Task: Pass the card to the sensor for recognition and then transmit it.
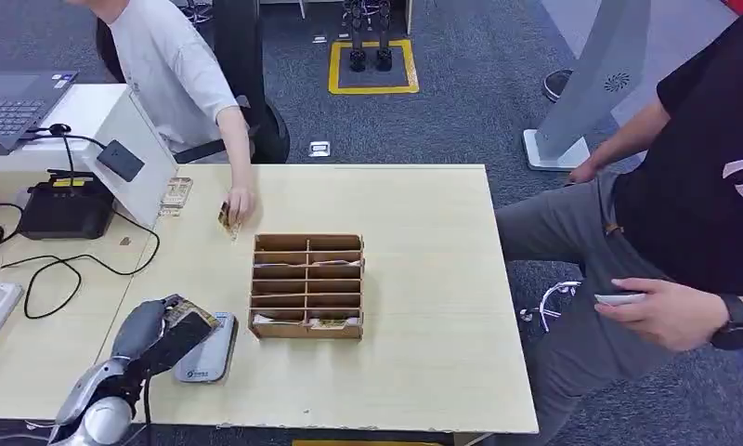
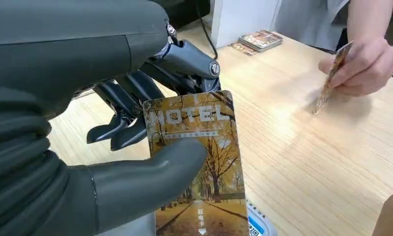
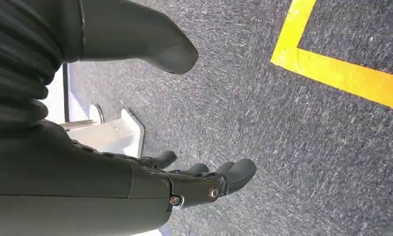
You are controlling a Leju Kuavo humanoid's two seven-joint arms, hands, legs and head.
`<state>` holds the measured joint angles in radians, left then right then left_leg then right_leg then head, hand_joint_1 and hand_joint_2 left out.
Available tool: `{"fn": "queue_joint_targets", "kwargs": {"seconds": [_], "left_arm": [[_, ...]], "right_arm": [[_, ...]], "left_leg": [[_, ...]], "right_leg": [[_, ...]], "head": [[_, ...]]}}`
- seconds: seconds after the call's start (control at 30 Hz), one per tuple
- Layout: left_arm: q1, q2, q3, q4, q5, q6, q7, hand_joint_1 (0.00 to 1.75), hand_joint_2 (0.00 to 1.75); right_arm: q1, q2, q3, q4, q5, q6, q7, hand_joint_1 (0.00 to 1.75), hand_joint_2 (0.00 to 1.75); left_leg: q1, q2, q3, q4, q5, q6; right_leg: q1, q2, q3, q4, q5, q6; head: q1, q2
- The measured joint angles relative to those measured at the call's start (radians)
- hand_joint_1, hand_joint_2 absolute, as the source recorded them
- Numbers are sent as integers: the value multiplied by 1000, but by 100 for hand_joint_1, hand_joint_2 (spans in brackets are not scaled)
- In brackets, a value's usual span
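Open bench (image 1: 423, 307) lies right of the wooden organizer (image 1: 306, 285), which stands just beside the card reader (image 1: 205, 353) and walls off that side. Farther back, a person's hand (image 1: 240, 203) rests on the bench; loose cables (image 1: 61, 269) clutter the left.

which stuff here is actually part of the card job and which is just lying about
Part of the job:
- hotel card, held by the left hand
- grey sensor pad under it

Lying about:
- wooden slotted box
- laptop
- black device with cables
- card stack
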<state>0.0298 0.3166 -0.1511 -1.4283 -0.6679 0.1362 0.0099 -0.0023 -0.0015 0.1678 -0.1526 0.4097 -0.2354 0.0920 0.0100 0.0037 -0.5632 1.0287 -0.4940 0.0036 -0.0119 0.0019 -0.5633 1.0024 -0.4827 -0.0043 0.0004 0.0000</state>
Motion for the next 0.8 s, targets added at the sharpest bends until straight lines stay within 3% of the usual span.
{"fn": "queue_joint_targets", "kwargs": {"seconds": [0.8], "left_arm": [[-14,-45,-35,65,-60,10,19,175,175]], "right_arm": [[-6,0,1,-2,9,-1,-5,0,175]], "left_leg": [[0,0,1,0,0,0]], "right_leg": [[0,0,1,0,0,0]], "head": [[0,0]]}}
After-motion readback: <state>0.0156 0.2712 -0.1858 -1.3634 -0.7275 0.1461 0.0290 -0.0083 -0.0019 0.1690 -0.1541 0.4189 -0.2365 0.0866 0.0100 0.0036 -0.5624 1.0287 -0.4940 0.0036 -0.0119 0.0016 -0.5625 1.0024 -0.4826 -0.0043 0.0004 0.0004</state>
